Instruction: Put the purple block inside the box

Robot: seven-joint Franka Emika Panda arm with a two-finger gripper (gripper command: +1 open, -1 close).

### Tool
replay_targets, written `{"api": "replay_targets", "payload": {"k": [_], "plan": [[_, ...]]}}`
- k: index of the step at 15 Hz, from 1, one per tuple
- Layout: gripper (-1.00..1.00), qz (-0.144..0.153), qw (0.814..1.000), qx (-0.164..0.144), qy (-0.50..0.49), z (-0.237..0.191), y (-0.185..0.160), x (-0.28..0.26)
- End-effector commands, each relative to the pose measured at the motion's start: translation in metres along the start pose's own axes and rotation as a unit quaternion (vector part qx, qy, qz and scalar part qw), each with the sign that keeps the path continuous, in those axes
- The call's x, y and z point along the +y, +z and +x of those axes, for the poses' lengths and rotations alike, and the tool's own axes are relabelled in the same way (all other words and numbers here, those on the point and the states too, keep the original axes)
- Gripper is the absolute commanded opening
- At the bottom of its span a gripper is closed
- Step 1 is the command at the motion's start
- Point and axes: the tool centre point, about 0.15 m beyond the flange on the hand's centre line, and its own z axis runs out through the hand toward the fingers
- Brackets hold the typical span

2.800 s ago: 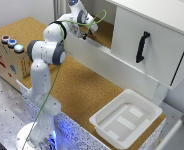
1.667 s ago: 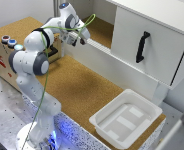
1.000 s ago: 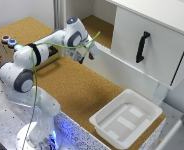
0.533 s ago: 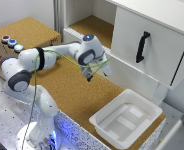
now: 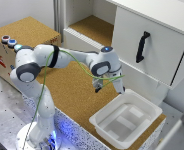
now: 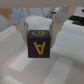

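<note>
At the exterior view's left stands a brown cardboard box [image 5: 22,45] with coloured buttons on its top, and beside it the arm's base rises from the perforated metal surface [image 5: 7,115]. The arm reaches across the cork mat [image 5: 67,95] toward the middle of the scene. There the hand [image 5: 98,89] hangs just beside the far rim of the box [image 5: 142,107], the shallow white bin with ribs on its floor. The wrist view shows the hand clenched on the purple block [image 6: 38,43], one finger on each side of it, a yellow letter A facing the camera and the white bin below.

This looks like the carrying step: the block is held in the air and not yet over the middle of the bin. The next move probably calls for a short reach toward the exterior view's right, then lowering and letting go.

At the exterior view's right stands the white cabinet [image 5: 157,40] with its black handle [image 5: 142,46].
</note>
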Motion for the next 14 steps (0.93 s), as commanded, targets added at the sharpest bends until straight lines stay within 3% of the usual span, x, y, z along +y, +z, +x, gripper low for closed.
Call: {"api": "replay_targets", "payload": {"k": [1,7,12,14], "plan": [[-1.0,-0.024,0.996,-0.037,0.073,0.021,0.056,0.029],[-1.0,-0.051,0.988,-0.047,0.137,0.05,0.12,0.014],[-1.0,-0.087,0.974,-0.056,0.201,0.039,0.138,0.015],[-1.0,-0.084,0.976,-0.054,0.193,0.037,0.135,0.007]]}}
